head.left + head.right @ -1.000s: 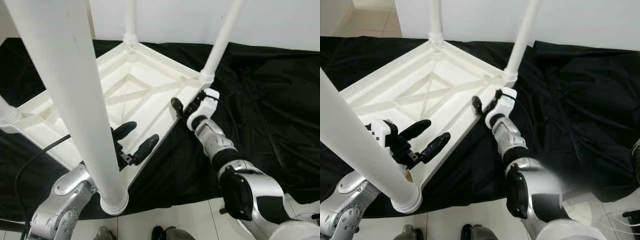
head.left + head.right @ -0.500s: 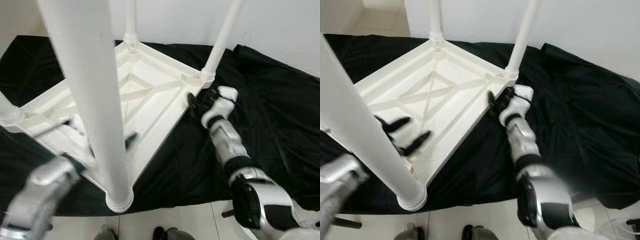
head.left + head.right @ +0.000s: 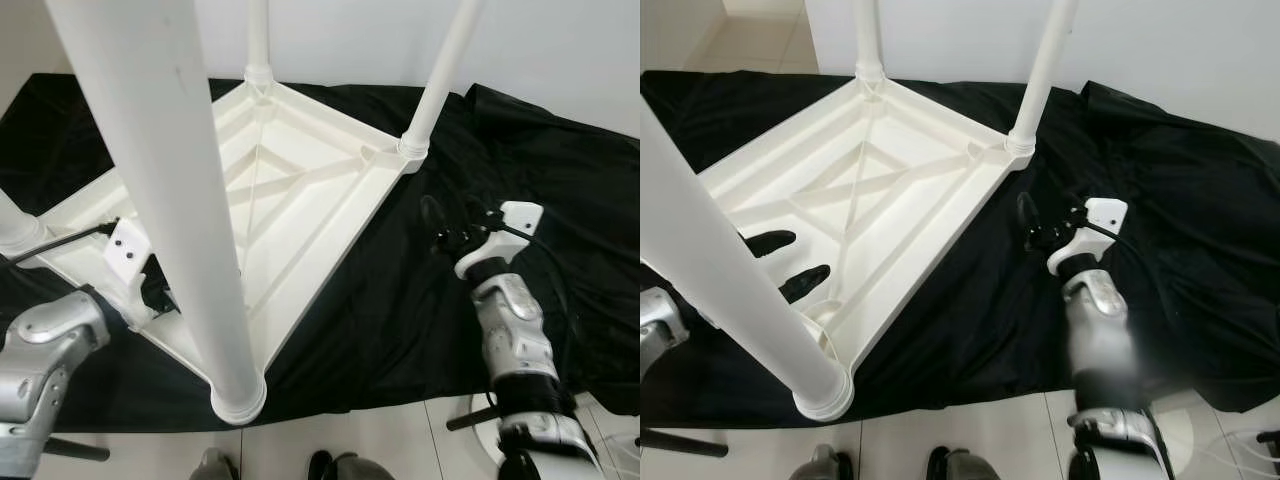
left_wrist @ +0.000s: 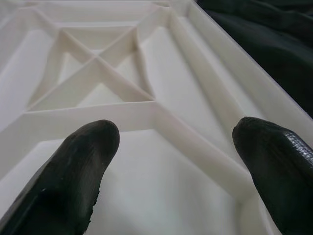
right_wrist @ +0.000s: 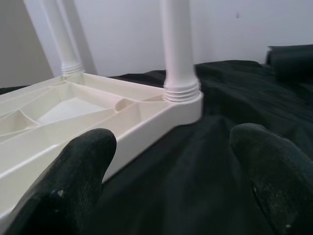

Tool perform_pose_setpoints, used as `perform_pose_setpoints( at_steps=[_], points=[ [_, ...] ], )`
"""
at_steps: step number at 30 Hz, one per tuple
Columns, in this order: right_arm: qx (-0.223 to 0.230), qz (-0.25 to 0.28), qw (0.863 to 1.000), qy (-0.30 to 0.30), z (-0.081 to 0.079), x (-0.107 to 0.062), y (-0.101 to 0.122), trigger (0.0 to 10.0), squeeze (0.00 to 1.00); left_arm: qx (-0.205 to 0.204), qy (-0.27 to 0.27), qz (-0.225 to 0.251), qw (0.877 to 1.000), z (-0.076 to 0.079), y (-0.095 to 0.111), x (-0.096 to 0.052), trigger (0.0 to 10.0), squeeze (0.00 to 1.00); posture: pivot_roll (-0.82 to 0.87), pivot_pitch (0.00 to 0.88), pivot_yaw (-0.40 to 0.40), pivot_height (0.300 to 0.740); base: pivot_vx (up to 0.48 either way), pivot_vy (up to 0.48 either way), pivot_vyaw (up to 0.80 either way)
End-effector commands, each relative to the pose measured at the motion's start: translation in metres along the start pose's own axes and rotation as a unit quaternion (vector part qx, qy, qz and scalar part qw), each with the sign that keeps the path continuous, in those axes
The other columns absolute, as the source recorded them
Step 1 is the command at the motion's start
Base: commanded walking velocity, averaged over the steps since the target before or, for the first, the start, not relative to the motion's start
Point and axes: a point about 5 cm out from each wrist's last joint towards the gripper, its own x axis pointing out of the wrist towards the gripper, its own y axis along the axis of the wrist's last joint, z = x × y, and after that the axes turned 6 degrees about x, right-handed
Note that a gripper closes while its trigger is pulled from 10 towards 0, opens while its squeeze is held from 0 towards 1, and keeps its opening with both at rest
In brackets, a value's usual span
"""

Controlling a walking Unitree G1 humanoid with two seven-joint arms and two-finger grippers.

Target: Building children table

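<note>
Four legs stand screwed into the upturned white tabletop (image 3: 840, 190) on the black cloth (image 3: 1180, 230), so assembly looks nearly done, only righting left; left gripper (image 3: 782, 264) and right gripper (image 3: 1035, 225) both hang released.

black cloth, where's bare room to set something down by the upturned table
The black cloth lies bare between the upturned table and the wall side, beyond the right tool, and along the tiled floor edge. It is crowded at the near leg, where the left tool sits inside the frame.
</note>
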Motion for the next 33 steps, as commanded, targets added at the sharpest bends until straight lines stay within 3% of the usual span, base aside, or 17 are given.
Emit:
perform_pose_setpoints(
  at_steps=[1, 3, 5, 6, 7, 8, 16, 24, 33],
  points=[
    [-0.005, -0.009, 1.0, 0.003, 0.003, -0.005, 0.001, 10.0, 0.0, -0.004, -0.093, 0.001, 0.996, 0.009, -0.002, -0.003, 10.0, 1.0, 0.02, 0.167, -0.062, 0.74, 0.0, 0.0, 0.0],
    [-0.002, -0.008, 1.0, -0.012, 0.01, -0.005, 0.003, 10.0, 0.0, -0.027, -0.145, -0.025, 0.989, 0.014, -0.009, -0.008, 10.0, 1.0, 0.02, 0.164, -0.06, 0.74, 0.0, 0.0, 0.0],
    [0.005, -0.006, 1.0, -0.018, 0.011, -0.005, 0.004, 10.0, 0.0, -0.034, -0.161, -0.033, 0.986, 0.015, -0.011, -0.009, 10.0, 1.0, 0.02, 0.164, -0.06, 0.74, 0.0, 0.0, 0.0],
    [0.0, -0.005, 1.0, -0.015, 0.009, -0.003, 0.006, 10.0, 0.0, -0.04, -0.182, -0.039, 0.982, 0.016, -0.012, -0.011, 10.0, 0.9, 0.02, 0.161, -0.058, 0.74, 0.0, 0.0, 0.0],
    [0.0, -0.005, 1.0, -0.015, 0.009, -0.003, 0.006, 10.0, 0.0, -0.04, -0.182, -0.039, 0.982, 0.016, -0.012, -0.011, 10.0, 0.9, 0.02, 0.161, -0.058, 0.74, 0.0, 0.0, 0.0],
    [-0.003, -0.006, 1.0, -0.01, 0.006, -0.003, 0.008, 10.0, 0.0, -0.042, -0.198, -0.05, 0.978, 0.016, -0.013, -0.013, 10.0, 0.0, 0.02, 0.161, -0.058, 0.74, 0.0, 0.0, 0.0],
    [-0.008, -0.025, 1.0, -0.001, 0.003, -0.007, 0.007, 10.0, 0.0, 0.008, -0.244, -0.109, 0.964, 0.013, -0.013, -0.027, 10.0, 0.0, 0.03, 0.145, -0.064, 0.74, 0.0, 0.0, 0.0],
    [-0.011, -0.032, 0.999, 0.005, 0.004, -0.004, 0.007, 10.0, 0.0, 0.041, -0.268, -0.124, 0.955, 0.013, -0.003, -0.032, 10.0, 0.0, 0.05, 0.13, -0.076, 0.74, 0.0, 0.0, 0.0],
    [-0.013, -0.039, 0.999, 0.017, -0.001, 0.001, 0.005, 10.0, 0.0, 0.064, -0.301, -0.149, 0.94, 0.017, -0.009, -0.034, 10.0, 0.0, 0.05, 0.114, -0.084, 0.74, 0.0, 0.0, 0.0]
  ],
)
